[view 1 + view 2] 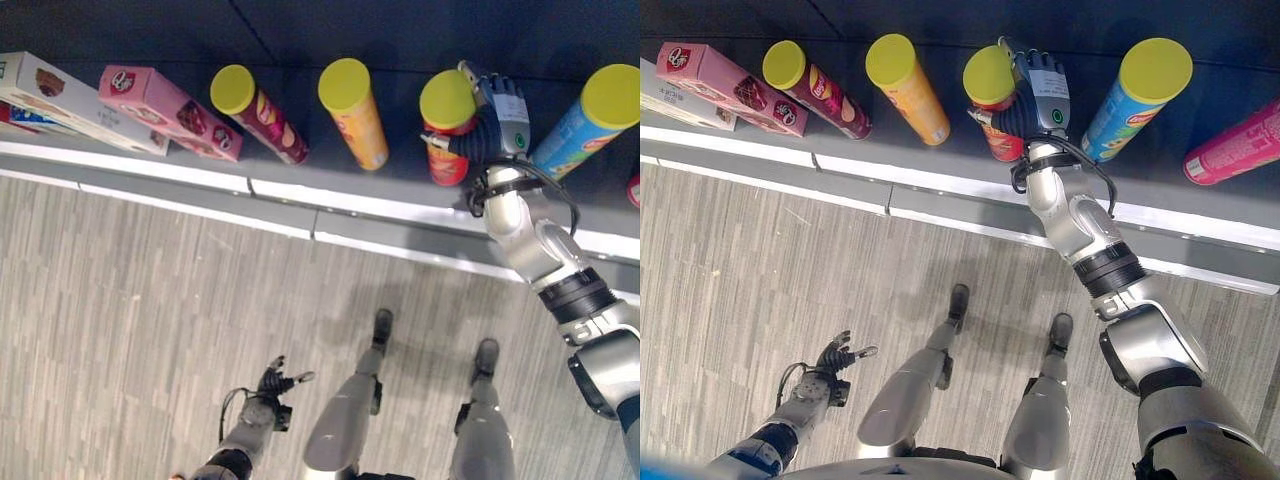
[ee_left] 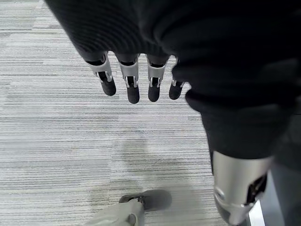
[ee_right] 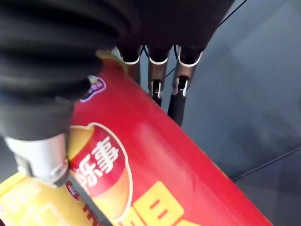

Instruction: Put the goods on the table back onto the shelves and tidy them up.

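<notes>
Gripping the red can (image 1: 447,160), the right hand (image 1: 497,118) hides its side; left hand (image 1: 274,381) hangs relaxed.

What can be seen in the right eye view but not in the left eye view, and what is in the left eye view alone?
The right eye view alone shows a pink can standing at the far right of the shelf. The left eye view alone shows much more of the white box at the far left. Both share the pink box, the maroon can, the orange can, the blue can, the right hand wrapped around the red can, and the left hand open low over the floor.
</notes>
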You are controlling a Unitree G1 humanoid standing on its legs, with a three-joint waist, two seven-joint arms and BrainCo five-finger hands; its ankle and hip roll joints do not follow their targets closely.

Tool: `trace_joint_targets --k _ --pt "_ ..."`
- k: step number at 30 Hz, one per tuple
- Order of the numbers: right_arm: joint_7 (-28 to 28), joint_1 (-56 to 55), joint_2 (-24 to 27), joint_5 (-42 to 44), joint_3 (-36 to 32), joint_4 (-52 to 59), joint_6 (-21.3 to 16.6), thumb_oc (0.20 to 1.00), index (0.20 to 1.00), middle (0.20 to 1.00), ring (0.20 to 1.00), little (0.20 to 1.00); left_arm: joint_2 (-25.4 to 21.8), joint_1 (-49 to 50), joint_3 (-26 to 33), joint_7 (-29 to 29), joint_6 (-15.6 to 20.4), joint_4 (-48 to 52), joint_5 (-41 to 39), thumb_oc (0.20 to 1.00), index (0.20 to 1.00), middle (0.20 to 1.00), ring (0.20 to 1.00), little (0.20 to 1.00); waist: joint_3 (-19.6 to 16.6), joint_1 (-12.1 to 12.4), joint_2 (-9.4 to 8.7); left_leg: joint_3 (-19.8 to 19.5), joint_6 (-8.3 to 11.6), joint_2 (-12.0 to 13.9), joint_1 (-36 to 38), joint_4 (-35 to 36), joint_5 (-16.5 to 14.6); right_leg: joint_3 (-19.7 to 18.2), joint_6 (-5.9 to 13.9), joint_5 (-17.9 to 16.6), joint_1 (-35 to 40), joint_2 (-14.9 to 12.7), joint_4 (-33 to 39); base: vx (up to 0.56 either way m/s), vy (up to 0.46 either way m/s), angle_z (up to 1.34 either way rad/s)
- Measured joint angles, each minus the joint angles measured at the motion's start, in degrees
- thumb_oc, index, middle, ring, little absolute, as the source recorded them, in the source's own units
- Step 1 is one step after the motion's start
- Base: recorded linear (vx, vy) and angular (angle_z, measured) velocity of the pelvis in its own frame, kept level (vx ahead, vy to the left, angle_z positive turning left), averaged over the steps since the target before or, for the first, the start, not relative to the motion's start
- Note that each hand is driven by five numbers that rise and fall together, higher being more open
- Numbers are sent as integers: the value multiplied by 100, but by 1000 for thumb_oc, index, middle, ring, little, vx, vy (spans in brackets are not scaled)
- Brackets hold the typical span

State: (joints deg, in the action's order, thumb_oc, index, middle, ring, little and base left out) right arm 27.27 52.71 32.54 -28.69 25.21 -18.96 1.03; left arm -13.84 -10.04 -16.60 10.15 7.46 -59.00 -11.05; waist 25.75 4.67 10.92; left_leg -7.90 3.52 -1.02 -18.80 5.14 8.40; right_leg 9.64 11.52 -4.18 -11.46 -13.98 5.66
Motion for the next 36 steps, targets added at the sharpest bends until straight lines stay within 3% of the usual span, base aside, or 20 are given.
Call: trace_joint_targets --k 3,4,5,19,22,25,27,31,33,36 --pt "-5 -4 -47 4 10 -1 1 200 200 200 200 200 11 -16 0 27 -3 0 0 1000 1000 1000 1000 1000 0 -7 -1 15 -1 13 0 0 1 -21 -7 -9 -11 12 0 -4 1 -3" --pt "-9 -4 -72 5 17 -2 1 407 407 407 407 407 12 -21 0 38 0 0 0 1000 1000 1000 1000 1000 1 -7 -1 29 -2 18 0 0 1 -36 -9 -15 -17 17 0 -7 -3 -6" --pt "-9 -5 -98 5 17 -4 2 1000 1000 1000 1000 1000 15 -21 -1 52 -2 0 0 1000 1000 1000 1000 1000 1 -15 -2 33 -2 22 0 0 1 -40 -10 -18 -19 20 0 -6 -3 -4" --pt "-8 -7 -190 4 54 27 -16 1000 1000 1000 1000 1000 17 -224 2 83 -14 -35 0 1000 1000 1000 1000 1000 -10 -149 -78 70 5 70 31 0 48 -80 -32 -89 -14 64 -1 -6 0 -1" --pt "-33 -65 -107 20 19 545 -38 1000 1000 1000 1000 1000 13 -188 16 82 -28 -48 1 1000 1000 1000 1000 1000 -20 -200 -125 92 4 73 139 1 49 -93 -29 -100 80 62 0 17 0 -2" --pt "-193 -273 -102 270 -57 1255 -105 1000 1000 1000 1000 1000 28 -190 123 66 -57 -87 7 1000 1000 1000 1000 1000 -40 -294 -281 94 13 99 269 2 42 -83 -30 -100 212 81 0 69 -28 -3" --pt "-1031 -1226 -120 1026 272 2377 -541 1000 1000 1000 1000 1000 -78 -109 483 4 -121 -248 41 1000 1000 1000 1000 1000 -233 -344 -767 254 91 187 584 4 -21 -136 -55 -82 446 116 3 121 -64 -26" --pt "-2544 -2634 66 2291 658 2937 -800 1000 1000 1000 1000 1000 -181 -72 608 -176 -187 -251 278 1000 1000 1000 1000 1000 -634 -478 -1290 386 259 324 1007 7 -210 -243 -142 -14 790 216 2 103 -38 -20" --pt "-3198 -3104 279 2701 744 3015 -889 1000 1000 1000 1000 1000 -182 48 606 -233 -165 -240 346 1000 1000 1000 1000 1000 -801 -560 -1376 489 231 340 1155 10 -248 -345 -147 -12 882 215 7 69 -24 -26" --pt "-3734 -3676 583 3196 650 3023 -905 1000 1000 1000 1000 1000 -182 211 625 -360 -170 -190 490 1000 1000 1000 1000 1000 -1018 -643 -1310 566 189 355 1251 11 -278 -400 -146 -19 928 218 2 60 -26 -15"
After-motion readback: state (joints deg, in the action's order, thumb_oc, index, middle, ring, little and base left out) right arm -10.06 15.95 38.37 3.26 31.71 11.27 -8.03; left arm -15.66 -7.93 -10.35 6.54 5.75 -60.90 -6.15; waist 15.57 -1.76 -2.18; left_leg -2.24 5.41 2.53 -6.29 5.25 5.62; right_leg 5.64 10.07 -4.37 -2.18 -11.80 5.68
